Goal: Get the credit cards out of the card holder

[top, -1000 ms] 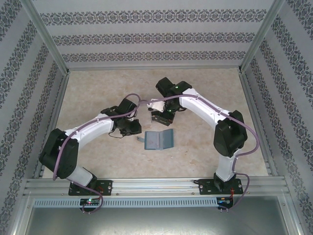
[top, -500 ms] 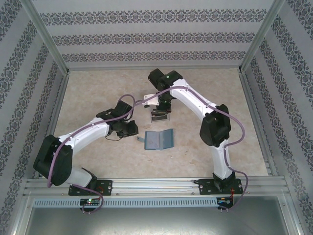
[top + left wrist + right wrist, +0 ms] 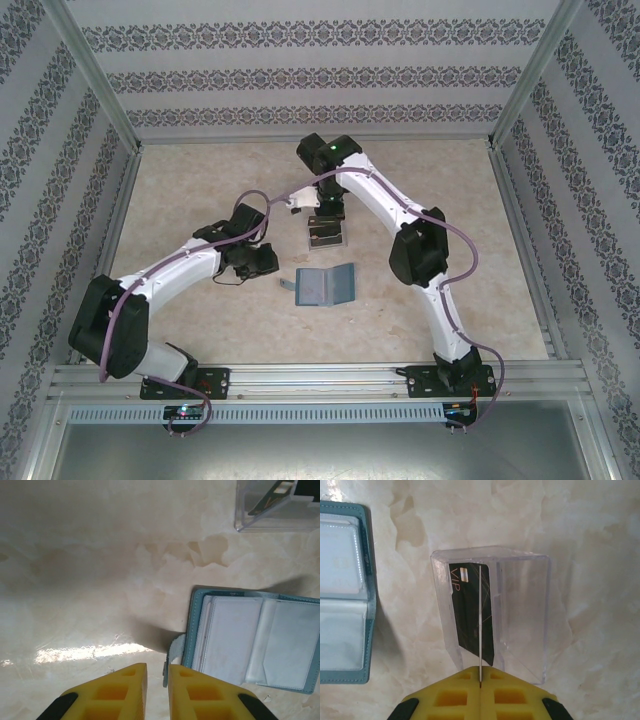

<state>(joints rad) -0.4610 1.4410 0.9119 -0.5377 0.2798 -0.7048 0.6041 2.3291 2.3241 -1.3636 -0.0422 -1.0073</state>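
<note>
Shifted forward, right tool (image 3: 480,676) pinching card (image 3: 479,620) edge-on at clear box (image 3: 520,605), lengthwise outward, left tool (image 3: 157,672) ajar

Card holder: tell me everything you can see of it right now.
The card holder is a small teal bifold lying open and flat on the marbled table, inside up. Both halves show pale, clear-looking plastic sleeves inside a stitched teal border. A small grey tab sticks out from one outer edge, toward the left gripper, whose narrowly parted jaws hold nothing. The clear box stands just beyond it, apart. No gripper holds it.
</note>
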